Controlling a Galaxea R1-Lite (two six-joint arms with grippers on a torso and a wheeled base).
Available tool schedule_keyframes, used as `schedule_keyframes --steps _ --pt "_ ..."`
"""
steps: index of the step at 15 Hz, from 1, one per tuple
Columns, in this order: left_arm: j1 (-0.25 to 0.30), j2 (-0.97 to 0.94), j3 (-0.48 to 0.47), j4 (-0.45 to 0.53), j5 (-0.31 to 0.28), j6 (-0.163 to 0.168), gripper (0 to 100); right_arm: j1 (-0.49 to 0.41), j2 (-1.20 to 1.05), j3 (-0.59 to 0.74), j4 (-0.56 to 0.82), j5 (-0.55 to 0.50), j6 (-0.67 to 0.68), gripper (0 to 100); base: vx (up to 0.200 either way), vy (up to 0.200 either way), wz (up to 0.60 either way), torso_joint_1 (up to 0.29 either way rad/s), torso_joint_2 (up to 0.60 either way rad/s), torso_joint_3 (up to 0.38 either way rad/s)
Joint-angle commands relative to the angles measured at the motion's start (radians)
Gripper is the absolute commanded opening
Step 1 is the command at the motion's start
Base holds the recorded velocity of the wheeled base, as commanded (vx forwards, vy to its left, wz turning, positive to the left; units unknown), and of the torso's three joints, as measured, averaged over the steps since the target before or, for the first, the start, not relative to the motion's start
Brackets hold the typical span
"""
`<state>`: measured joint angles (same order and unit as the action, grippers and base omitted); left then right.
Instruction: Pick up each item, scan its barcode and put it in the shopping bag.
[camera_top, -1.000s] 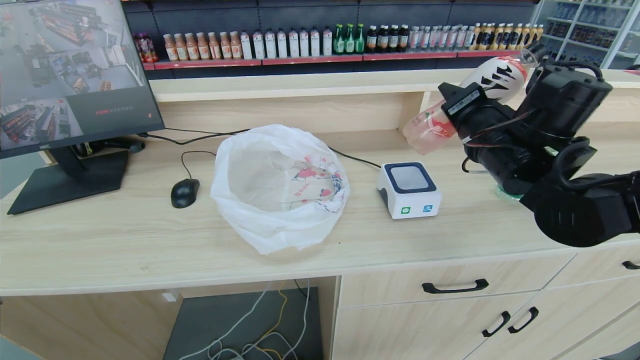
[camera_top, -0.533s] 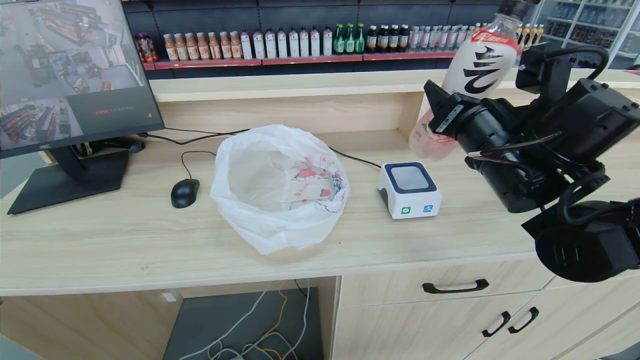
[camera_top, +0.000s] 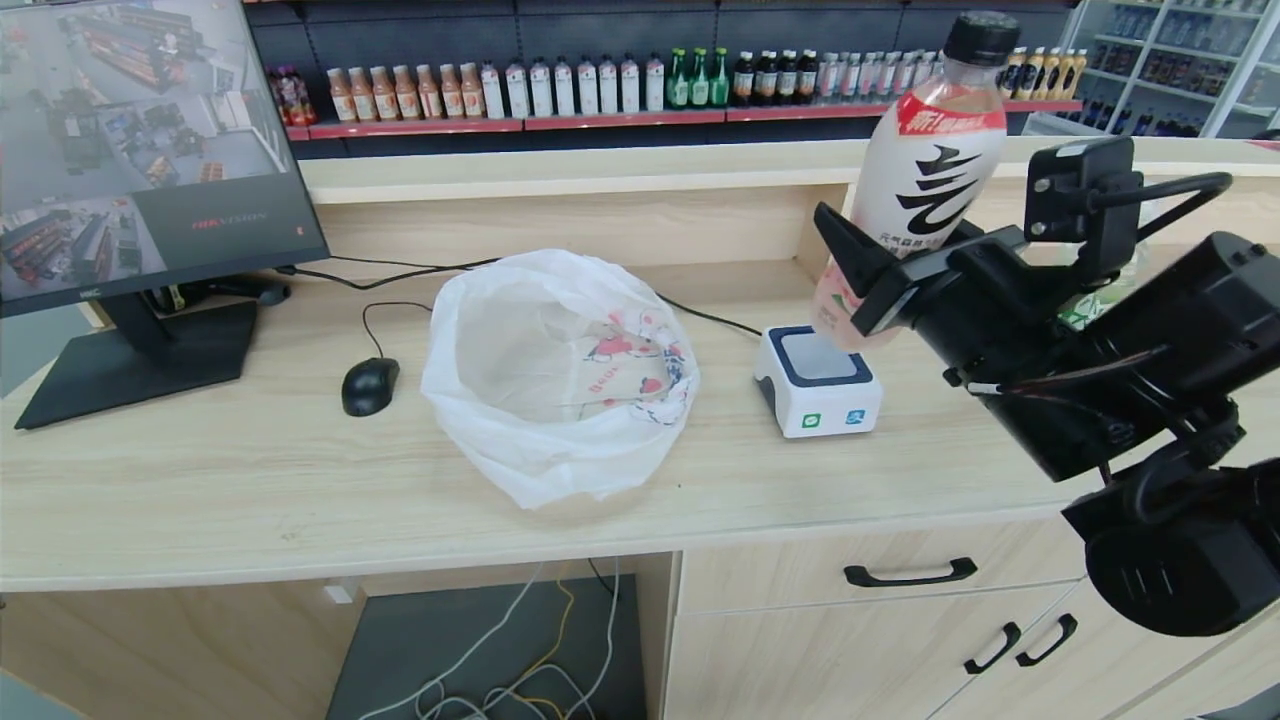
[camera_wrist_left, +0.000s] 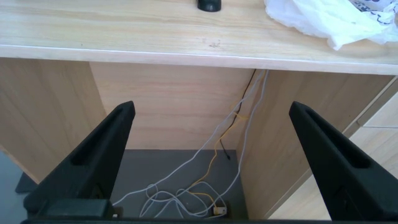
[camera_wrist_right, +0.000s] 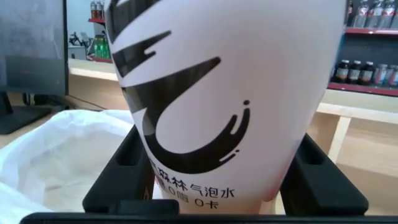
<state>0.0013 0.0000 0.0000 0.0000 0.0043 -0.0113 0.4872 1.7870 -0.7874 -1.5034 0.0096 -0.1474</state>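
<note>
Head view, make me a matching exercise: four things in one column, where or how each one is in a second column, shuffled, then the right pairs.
Things
1. bottle
2. bag
3. mouse
4. scanner

Places or states
A. lies between the monitor and the bag
B. clamped in the right gripper, cap up
C. stands on the counter just below the bottle's base
D. sits open on the counter between mouse and scanner

Pairs: 1-B, 2-D, 3-A, 4-C
</note>
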Motion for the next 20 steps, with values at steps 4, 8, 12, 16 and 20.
schedule_keyframes --steps 4,8,12,16,20 --pt "0.0 0.0 0.0 0.0 0.0 -0.001 100 0.011 0.04 0.008 -0.024 -0.028 0.04 0 0.0 0.2 0.0 0.0 0.0 0.002" --pt "0.0 0.0 0.0 0.0 0.0 -0.001 100 0.022 0.052 -0.009 -0.024 -0.039 0.046 0 0.0 0.2 0.0 0.006 0.0 0.004" --pt "0.0 0.0 0.0 0.0 0.0 -0.001 100 0.017 0.04 -0.001 -0.026 -0.04 0.057 0 0.0 0.2 0.0 0.004 0.0 0.002" --pt "0.0 0.0 0.0 0.0 0.0 -0.003 100 0.017 0.043 -0.004 -0.026 -0.04 0.057 0 0.0 0.2 0.0 0.001 0.0 0.002" --pt "0.0 0.0 0.0 0.0 0.0 -0.003 100 0.044 0.045 0.004 -0.011 -0.095 0.081 0 0.0 0.0 0.0 0.0 0.0 0.0"
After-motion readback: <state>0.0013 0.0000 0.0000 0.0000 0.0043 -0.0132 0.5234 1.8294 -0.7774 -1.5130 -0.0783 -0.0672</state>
